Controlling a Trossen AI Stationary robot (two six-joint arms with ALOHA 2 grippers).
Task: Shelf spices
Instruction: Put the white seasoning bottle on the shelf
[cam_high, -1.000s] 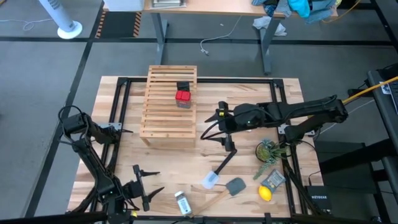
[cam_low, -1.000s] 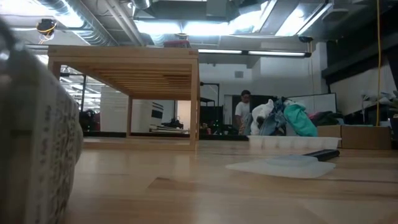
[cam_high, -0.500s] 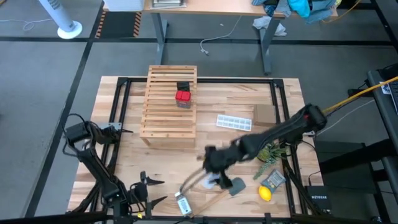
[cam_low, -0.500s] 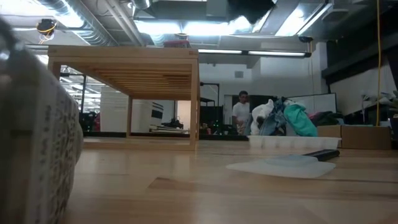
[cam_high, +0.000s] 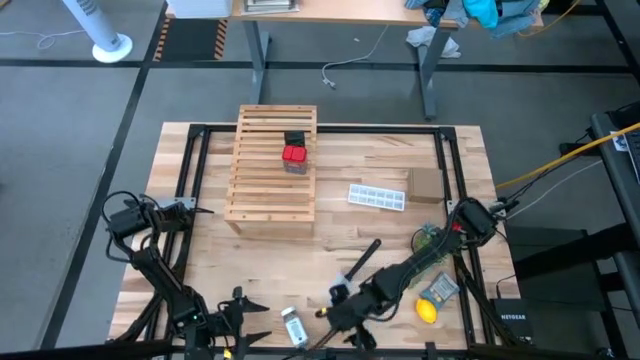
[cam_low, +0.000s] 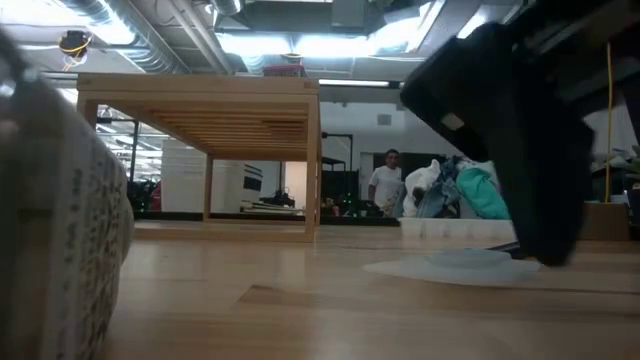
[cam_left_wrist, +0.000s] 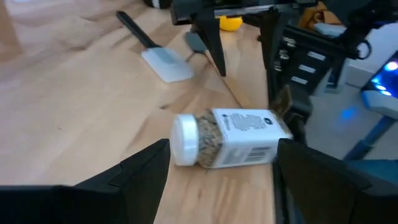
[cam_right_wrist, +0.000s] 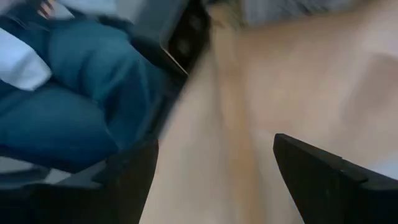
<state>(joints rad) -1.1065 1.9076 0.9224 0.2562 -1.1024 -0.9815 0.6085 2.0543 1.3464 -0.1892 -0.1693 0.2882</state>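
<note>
The clear jar with a white lid (cam_left_wrist: 227, 138) lies on its side near the table's near edge (cam_high: 292, 326) and fills the low view's left edge (cam_low: 55, 220). My left gripper (cam_left_wrist: 222, 152) is open, its fingers short of the jar and pointing toward it, touching nothing (cam_high: 246, 318). My right gripper (cam_high: 332, 308) is open and hangs low just right of the jar, fingers pointing down (cam_left_wrist: 241, 59) (cam_low: 520, 130). The red spice (cam_high: 294, 155) and the black spice (cam_high: 294, 139) stand on the wooden slatted shelf (cam_high: 262, 170).
A white-headed spatula (cam_left_wrist: 155, 53) lies beyond the jar. A white ice-cube tray (cam_high: 378, 196), a cardboard box (cam_high: 425, 183), a plant (cam_high: 430, 240) and a lemon (cam_high: 427, 311) sit on the table's right part. A person (cam_low: 385, 185) stands far behind the table.
My right arm has swung from the table's middle beside the shelf toward the near edge and down, ending low just right of the jar. My left gripper has drifted slightly toward the near edge. The jar and the shelf's spices have stayed put.
</note>
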